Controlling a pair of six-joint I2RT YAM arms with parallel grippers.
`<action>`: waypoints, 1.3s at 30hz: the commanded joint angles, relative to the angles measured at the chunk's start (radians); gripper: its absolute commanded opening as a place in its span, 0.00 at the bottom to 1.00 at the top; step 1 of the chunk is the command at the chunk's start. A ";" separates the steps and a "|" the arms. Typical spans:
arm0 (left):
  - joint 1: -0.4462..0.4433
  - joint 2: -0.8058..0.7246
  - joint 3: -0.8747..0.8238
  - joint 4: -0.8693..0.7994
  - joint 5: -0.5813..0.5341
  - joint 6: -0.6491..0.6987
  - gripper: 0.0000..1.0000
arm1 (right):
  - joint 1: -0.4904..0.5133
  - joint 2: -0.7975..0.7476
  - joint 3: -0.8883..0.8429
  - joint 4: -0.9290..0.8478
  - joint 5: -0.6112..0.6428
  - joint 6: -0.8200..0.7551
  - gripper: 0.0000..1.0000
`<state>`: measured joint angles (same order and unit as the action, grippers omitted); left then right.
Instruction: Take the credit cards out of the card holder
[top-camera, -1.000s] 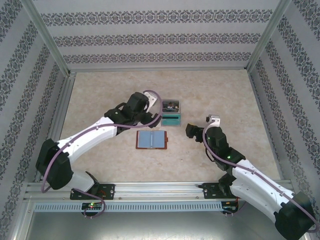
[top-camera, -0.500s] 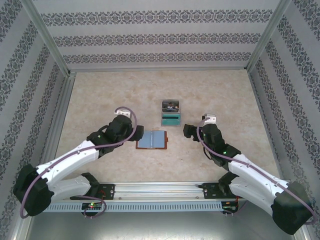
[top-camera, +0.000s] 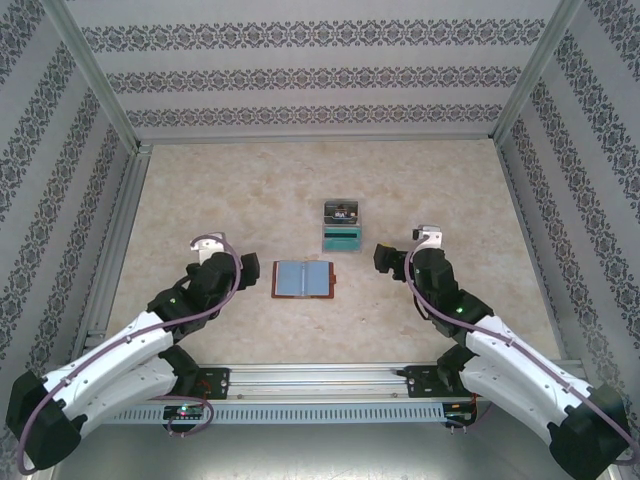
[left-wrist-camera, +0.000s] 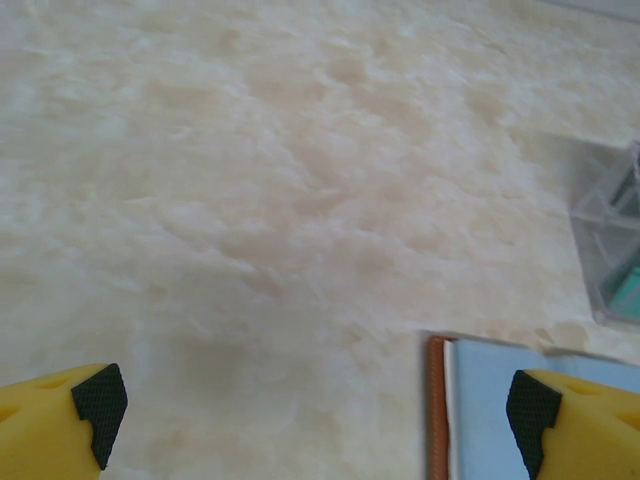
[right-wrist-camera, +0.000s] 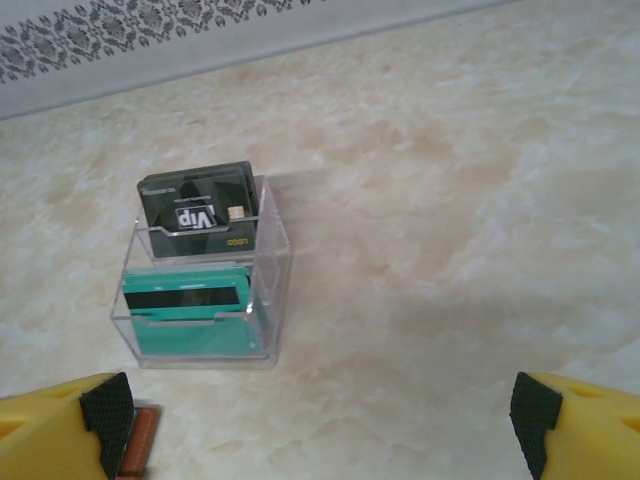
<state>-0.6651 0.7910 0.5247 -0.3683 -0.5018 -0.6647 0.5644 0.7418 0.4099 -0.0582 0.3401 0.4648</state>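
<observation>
Card holder (top-camera: 303, 279) lies open flat on the tabletop (top-camera: 200, 190), between left claw (top-camera: 232, 272) and right claw (top-camera: 384, 258). Left wrist: claw spread wide, holder's left edge in sight. Right wrist: claw wide too; I see two cards (right-wrist-camera: 197, 210) in a clear stand (right-wrist-camera: 268, 290), far of the holder.

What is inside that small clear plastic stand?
The clear stand holds a dark VIP card in its back tier and a teal card in front. Whether more cards hide behind them cannot be seen.

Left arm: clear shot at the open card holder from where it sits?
Probably yes. The left gripper hangs with jaws open just left of the card holder, which lies open and flat, with just table between them.
</observation>
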 joint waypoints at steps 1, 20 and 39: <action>0.015 -0.035 -0.009 -0.057 -0.145 -0.050 0.99 | -0.011 -0.016 0.062 -0.069 0.103 -0.068 0.98; 0.041 0.005 0.074 -0.077 -0.224 0.145 0.99 | -0.068 0.024 0.099 -0.053 0.208 -0.157 0.98; 0.637 0.470 0.048 0.558 0.139 0.507 0.99 | -0.322 0.536 0.136 0.341 0.200 -0.447 0.98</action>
<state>-0.0727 1.2175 0.6048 0.0040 -0.4438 -0.1970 0.2504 1.2434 0.5625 0.1104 0.5167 0.1051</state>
